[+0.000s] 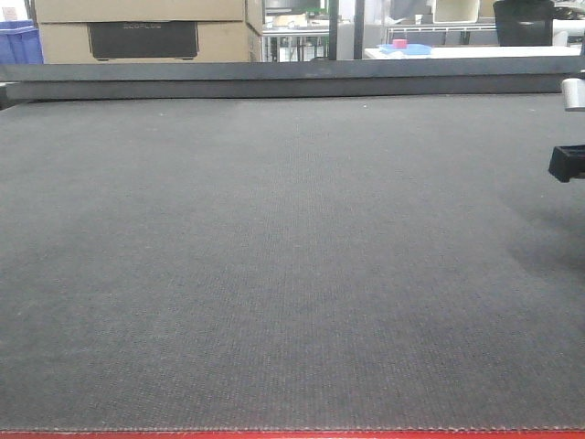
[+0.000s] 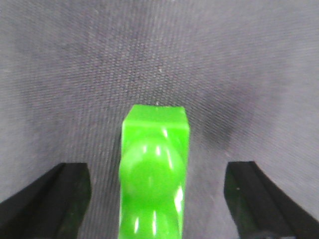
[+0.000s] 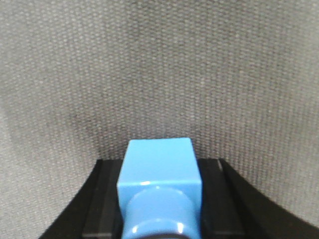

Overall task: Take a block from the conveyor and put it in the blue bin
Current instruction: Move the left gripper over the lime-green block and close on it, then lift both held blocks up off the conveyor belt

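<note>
The conveyor (image 1: 274, 256), dark grey and finely woven with a red front edge (image 1: 292, 434), is being shown filling the front view, beneath both grippers. The left gripper (image 2: 157, 172) is being held spread wide, released. The right gripper (image 3: 160, 167) is being held clenched, its seam being hidden by a blue part (image 3: 159, 154).

1. The exterior front-facing view sits low at the red front edge (image 1: 292, 433) of the conveyor table (image 1: 274, 256). It looks almost level across the conveyor table to the back rail (image 1: 274, 82) and the cardboard boxes (image 1: 146, 27) behind it.
2. The left wrist view looks steeply down on the conveyor table from close above, with black jaws in its two lower corners.
3. The right wrist view looks down the same way but nearer, so the weave appears coarser. The front view catches the right gripper (image 1: 567, 163) at the conveyor table's right edge.
4. All three views share the woven surface.
</note>
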